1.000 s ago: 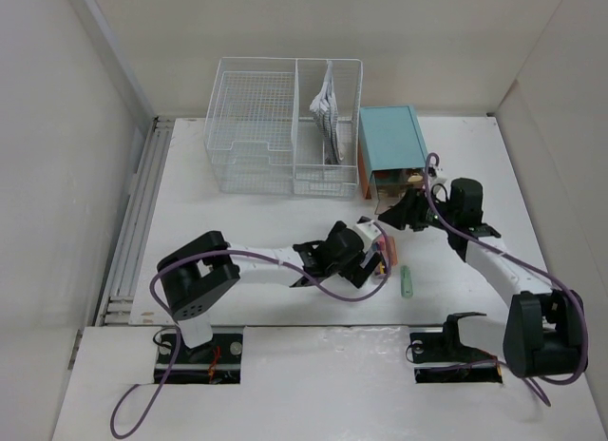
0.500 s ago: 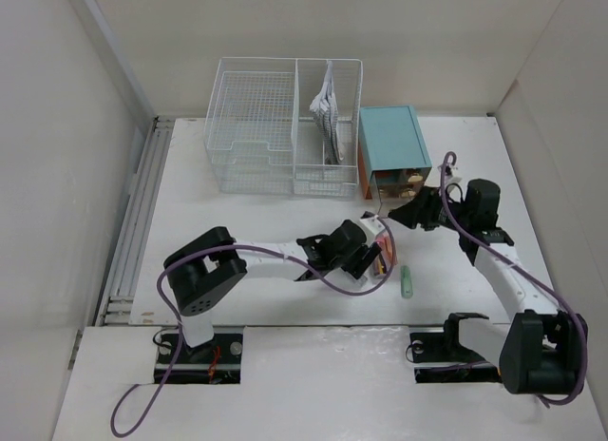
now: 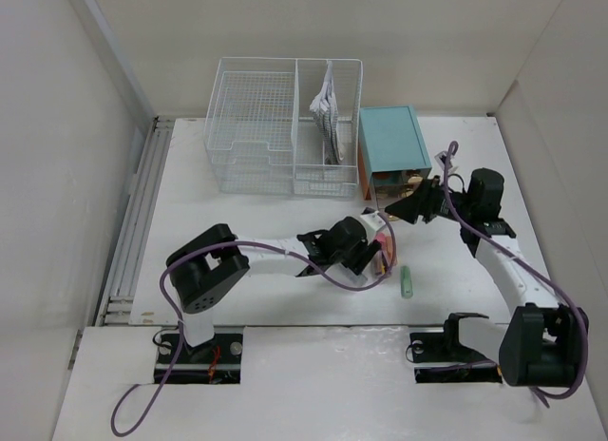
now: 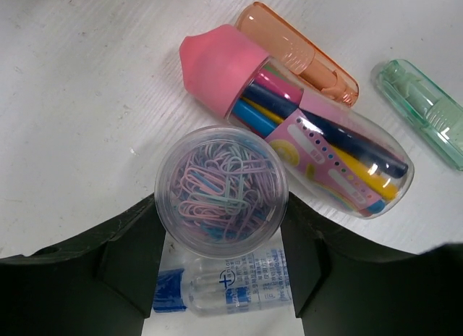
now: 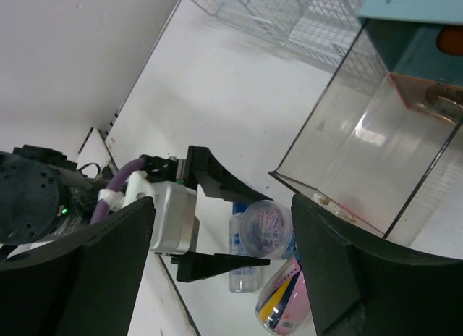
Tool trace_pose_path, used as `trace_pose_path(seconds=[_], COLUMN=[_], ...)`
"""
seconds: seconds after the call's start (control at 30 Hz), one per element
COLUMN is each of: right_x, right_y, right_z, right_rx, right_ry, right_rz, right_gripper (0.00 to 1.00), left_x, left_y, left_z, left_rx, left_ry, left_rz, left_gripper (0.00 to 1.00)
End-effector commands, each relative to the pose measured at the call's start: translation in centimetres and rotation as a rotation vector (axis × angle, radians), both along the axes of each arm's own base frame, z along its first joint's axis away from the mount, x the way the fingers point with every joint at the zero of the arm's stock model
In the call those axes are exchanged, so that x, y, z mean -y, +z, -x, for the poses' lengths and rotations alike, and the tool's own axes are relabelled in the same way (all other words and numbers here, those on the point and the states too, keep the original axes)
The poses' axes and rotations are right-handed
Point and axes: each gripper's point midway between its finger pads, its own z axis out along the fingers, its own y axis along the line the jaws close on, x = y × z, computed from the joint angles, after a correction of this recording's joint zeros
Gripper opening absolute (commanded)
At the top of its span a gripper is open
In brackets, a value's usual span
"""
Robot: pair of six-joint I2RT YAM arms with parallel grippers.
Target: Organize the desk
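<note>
Left pincer: my left gripper (image 4: 219, 203) grips the paper-clip jar (image 4: 221, 185), with the pads against both its sides.
Jar's lie: upright on the desk (image 4: 72, 97), straight under my wrist, with no long axis. The pen case (image 4: 318, 151) lies slantwise just beside it.
Right pincer: the right gripper (image 5: 223, 206) stands wide and empty, facing the clear drawer (image 5: 376, 155).
Nearer arm: left, I judge.

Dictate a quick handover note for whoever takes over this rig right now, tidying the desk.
Left gripper: jaws against both sides of the paper-clip tub.
Right gripper: open, empty, facing the clear drawer pulled out of the teal box.
Loose on the desk: pen case, orange case, green case, small bottle.
Done: drawer open.
Left: stow the tub and loose items.
</note>
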Motion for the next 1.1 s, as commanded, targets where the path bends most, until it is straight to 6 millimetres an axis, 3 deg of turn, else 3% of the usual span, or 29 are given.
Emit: trace_pose_path(seconds=[0.0, 0.07, 0.17, 0.3, 0.33, 0.4, 0.43, 0.5, 0.57, 0.63, 0.7, 0.73, 0.77, 0.8, 0.83, 0.87, 0.93, 0.97, 1.03, 1.07], right_x=[0.0, 0.2, 0.0, 0.9, 1.3, 3.6, 4.5, 7.4, 8.7, 9.8, 10.0, 10.1, 10.3, 10.4, 10.6, 10.8, 10.8, 11.0, 11.0, 11.0], right_y=[4.2, 5.4, 7.1, 9.8, 10.0, 11.0, 10.6, 11.2, 10.7, 10.8, 10.8, 11.0, 10.8, 10.8, 11.2, 11.5, 11.5, 11.5, 11.2, 11.1], right_z=[0.3, 0.7, 1.7, 1.8, 1.5, -0.5, -1.0, -2.6, -2.9, -3.3, -3.3, -3.2, -3.2, -3.2, -3.3, -3.2, -3.2, -3.2, -3.1, -3.2], right_rx=[0.18, 0.224, 0.29, 0.412, 0.459, 0.476, 0.446, 0.466, 0.435, 0.424, 0.422, 0.424, 0.413, 0.411, 0.418, 0.424, 0.424, 0.423, 0.412, 0.399], right_ry=[0.043, 0.049, 0.07, 0.003, -0.017, -0.187, -0.243, -0.398, -0.451, -0.51, -0.518, -0.533, -0.54, -0.55, -0.561, -0.575, -0.576, -0.584, -0.581, -0.578], right_rz=[0.008, 0.014, 0.024, 0.083, 0.13, 0.233, 0.273, 0.394, 0.454, 0.481, 0.485, 0.48, 0.486, 0.491, 0.493, 0.497, 0.497, 0.5, 0.503, 0.505], right_gripper=[0.82, 0.82, 0.82, 0.82, 0.82, 0.82, 0.82, 0.82, 0.82, 0.7, 0.33, 0.19, 0.08, 0.0, 0.0, 0.0, 0.0, 0.0, 0.0, 0.0], left_x=[1.6, 1.7, 1.7, 1.3, 1.1, 0.5, 0.4, 0.2, 0.1, 0.2, 0.5, 1.1, 1.7, 1.9, 2.2, 3.0, 3.7, 4.5, 5.1, 5.7], left_y=[2.4, 2.6, 4.5, 8.0, 9.9, 11.8, 14.1, 16.9, 19.3, 22.1, 21.9, 23.3, 23.6, 22.4, 22.3, 23.4, 21.8, 22.6, 21.1, 21.6], left_z=[-1.1, -1.3, -1.5, -1.4, -1.3, -1.5, -1.4, -1.8, -2.0, -3.4, -4.9, -5.4, -5.6, -6.7, -7.4, -7.6, -9.2, -9.4, -10.3, -10.5], left_rx=[0.016, 0.019, 0.04, 0.071, 0.087, 0.113, 0.136, 0.167, 0.209, 0.242, 0.243, 0.249, 0.253, 0.242, 0.238, 0.251, 0.229, 0.239, 0.218, 0.221], left_ry=[0.006, 0.019, 0.034, 0.048, 0.047, 0.065, 0.065, 0.086, 0.081, 0.097, 0.094, 0.086, 0.071, 0.085, 0.085, 0.063, 0.071, 0.048, 0.048, 0.036], left_rz=[0.081, 0.093, 0.134, 0.199, 0.232, 0.257, 0.303, 0.34, 0.356, 0.384, 0.356, 0.38, 0.382, 0.357, 0.357, 0.377, 0.347, 0.364, 0.339, 0.353], left_gripper=[0.0, 0.0, 0.0, 0.0, 0.0, 0.0, 0.0, 0.0, 0.0, 0.0, 0.0, 0.0, 0.0, 0.0, 0.0, 0.0, 0.0, 0.0, 0.0, 0.0])
